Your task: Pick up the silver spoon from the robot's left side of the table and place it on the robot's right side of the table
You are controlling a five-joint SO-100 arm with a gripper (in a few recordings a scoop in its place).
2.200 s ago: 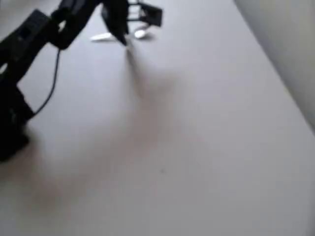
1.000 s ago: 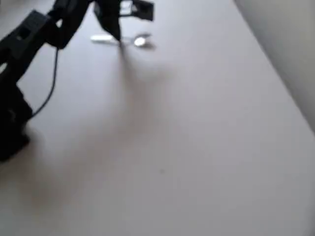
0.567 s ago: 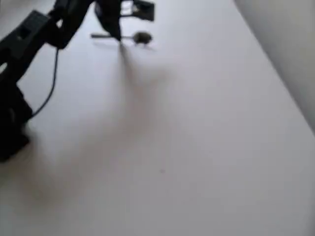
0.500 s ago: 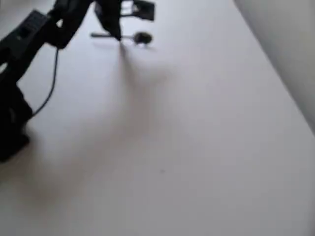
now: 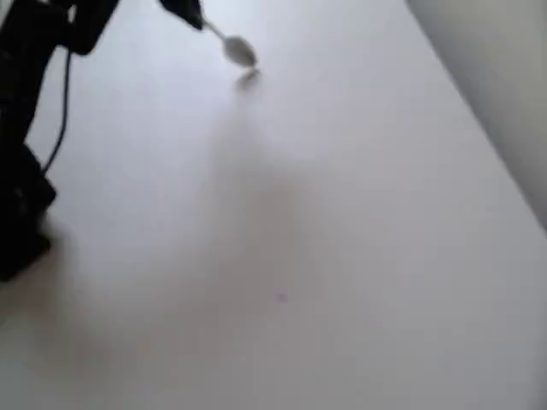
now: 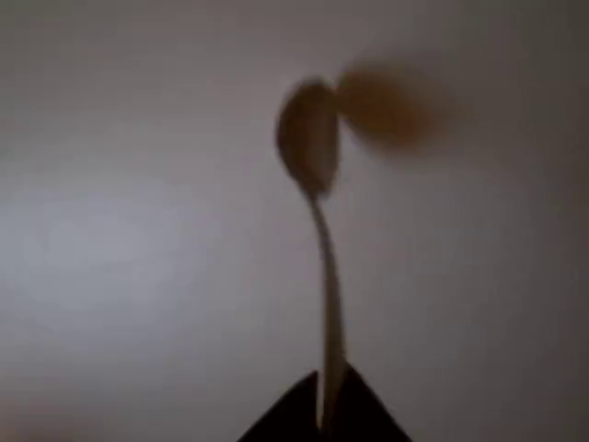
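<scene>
The silver spoon (image 5: 237,49) hangs above the white table (image 5: 342,256) at the top of the overhead view, bowl pointing down-right, its small shadow just below it. My black gripper (image 5: 195,19) is shut on the handle end at the top edge. In the wrist view the spoon (image 6: 313,184) sticks straight out from my gripper (image 6: 324,414), bowl at the far end, its blurred shadow to the right on the table (image 6: 110,230).
My black arm (image 5: 34,102) and its cable run down the left edge of the overhead view. The table's right edge runs diagonally at the upper right, with a grey floor (image 5: 496,77) beyond it.
The spoon, lying flat on the table before, has been lifted off it by the handle. The arm has swung up and left, and the gripper has risen toward the top edge.
</scene>
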